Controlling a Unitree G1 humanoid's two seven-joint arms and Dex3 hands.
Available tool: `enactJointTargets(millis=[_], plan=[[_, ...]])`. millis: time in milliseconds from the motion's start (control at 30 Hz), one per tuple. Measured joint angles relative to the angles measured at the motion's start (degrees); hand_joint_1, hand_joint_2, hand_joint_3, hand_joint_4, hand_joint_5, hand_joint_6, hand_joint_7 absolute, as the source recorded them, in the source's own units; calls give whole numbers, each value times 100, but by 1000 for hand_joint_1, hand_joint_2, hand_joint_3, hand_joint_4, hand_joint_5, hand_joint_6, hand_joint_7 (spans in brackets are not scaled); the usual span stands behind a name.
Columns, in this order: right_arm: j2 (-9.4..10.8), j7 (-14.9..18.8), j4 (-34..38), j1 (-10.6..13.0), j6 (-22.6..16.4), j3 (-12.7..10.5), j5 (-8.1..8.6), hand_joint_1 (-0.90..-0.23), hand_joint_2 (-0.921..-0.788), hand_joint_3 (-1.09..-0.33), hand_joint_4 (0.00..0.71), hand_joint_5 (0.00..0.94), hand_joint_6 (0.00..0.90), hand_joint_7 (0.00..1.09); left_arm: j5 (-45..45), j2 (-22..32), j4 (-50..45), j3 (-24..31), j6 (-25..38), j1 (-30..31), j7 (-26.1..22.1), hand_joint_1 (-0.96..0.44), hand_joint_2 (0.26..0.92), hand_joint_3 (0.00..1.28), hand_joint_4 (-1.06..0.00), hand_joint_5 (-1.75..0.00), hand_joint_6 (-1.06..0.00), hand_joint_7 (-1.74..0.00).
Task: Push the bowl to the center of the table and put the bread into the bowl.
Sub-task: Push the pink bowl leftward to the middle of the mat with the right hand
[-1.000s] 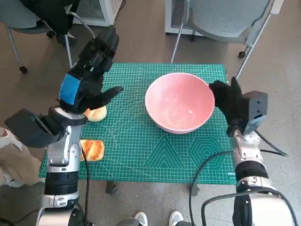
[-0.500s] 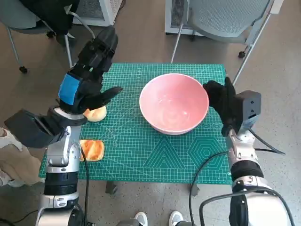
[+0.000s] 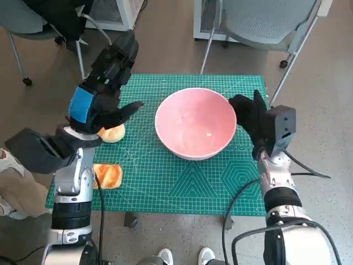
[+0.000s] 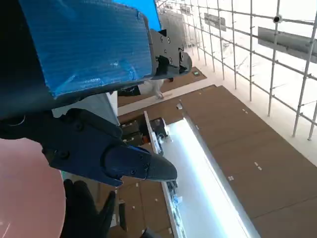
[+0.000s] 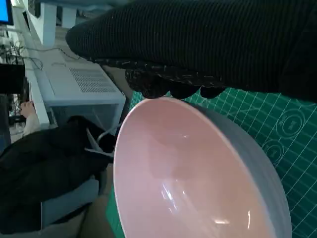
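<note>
Bowl (image 3: 196, 122), pink, rigid and probably slick-walled, sits mid-frame on the tabletop (image 3: 182, 182) with the right hand (image 3: 248, 117) flat against its rim, grasping nothing; left hand (image 3: 102, 107) hovers released over soft, light bread (image 3: 113, 133) (pinch gently).

Blue-taped robot hand (image 4: 94, 99) left of pink bowl (image 4: 27, 191)
</note>
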Motion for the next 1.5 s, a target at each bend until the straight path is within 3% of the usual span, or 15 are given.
enactJointTargets(millis=[233,1033,1267,1500], plan=[[87,-5,-3,-8,0,56,-51,-744,-921,-839,48,9,66,105,0,0,-19,5,21,13,8,-625,921,141,-34,0,-176,-156],[311,30,-5,-14,-149,82,-132,-738,-921,-814,75,11,71,112,-22,4,-45,46,61,35,11,-611,921,143,-31,0,-164,-175],[288,62,-5,-15,-209,85,-137,-755,-921,-807,73,7,72,114,-22,-1,-54,47,64,43,38,-608,921,143,-31,0,-160,-182],[127,65,-71,-63,-367,68,-125,-755,-921,-810,75,6,74,116,-31,4,-226,60,142,130,66,-602,921,146,-28,0,-153,-190]])
